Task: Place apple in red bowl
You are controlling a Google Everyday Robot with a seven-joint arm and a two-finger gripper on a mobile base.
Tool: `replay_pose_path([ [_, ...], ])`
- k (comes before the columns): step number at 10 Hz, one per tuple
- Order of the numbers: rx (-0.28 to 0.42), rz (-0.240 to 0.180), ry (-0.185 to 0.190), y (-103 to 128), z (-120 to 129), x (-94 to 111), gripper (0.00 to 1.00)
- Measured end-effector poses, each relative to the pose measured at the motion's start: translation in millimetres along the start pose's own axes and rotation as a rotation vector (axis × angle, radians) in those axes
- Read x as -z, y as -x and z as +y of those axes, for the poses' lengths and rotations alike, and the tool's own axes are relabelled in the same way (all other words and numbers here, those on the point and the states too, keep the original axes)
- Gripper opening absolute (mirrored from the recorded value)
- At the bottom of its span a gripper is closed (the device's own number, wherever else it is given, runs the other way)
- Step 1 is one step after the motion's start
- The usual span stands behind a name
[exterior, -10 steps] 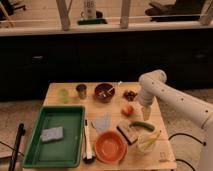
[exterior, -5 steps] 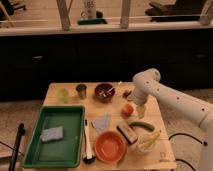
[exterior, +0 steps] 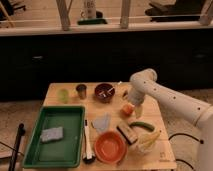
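Note:
The apple (exterior: pixel 127 108) is small and orange-red and lies on the wooden table (exterior: pixel 162 152), right of centre. My gripper (exterior: pixel 134 105) hangs from the white arm straight down at the apple's right side, touching or nearly touching it. The red bowl (exterior: pixel 110 147) is wide, shallow and orange-red. It stands empty near the front edge of the table, below and a little left of the apple.
A dark maroon bowl (exterior: pixel 104 92), a metal cup (exterior: pixel 81 90) and a green cup (exterior: pixel 63 95) stand at the back. A green tray (exterior: pixel 70 115) holds a grey sponge (exterior: pixel 52 134) at the left. A brush (exterior: pixel 86 142), grey cloth (exterior: pixel 102 121), dark block (exterior: pixel 127 132), cucumber (exterior: pixel 139 125) and banana (exterior: pixel 147 141) surround the red bowl.
The arm has swung to the left and brought the gripper from right of the apple close against it. The apple and the red bowl have not moved.

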Motion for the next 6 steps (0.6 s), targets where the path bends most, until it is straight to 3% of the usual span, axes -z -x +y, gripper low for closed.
replay_pose_path([
  [2,0.015,-0.009,0.010,0.2,-2.5,-7.0,0.70],
  [6,0.026,-0.024,0.039,-1.8,-2.8,-19.6,0.30],
])
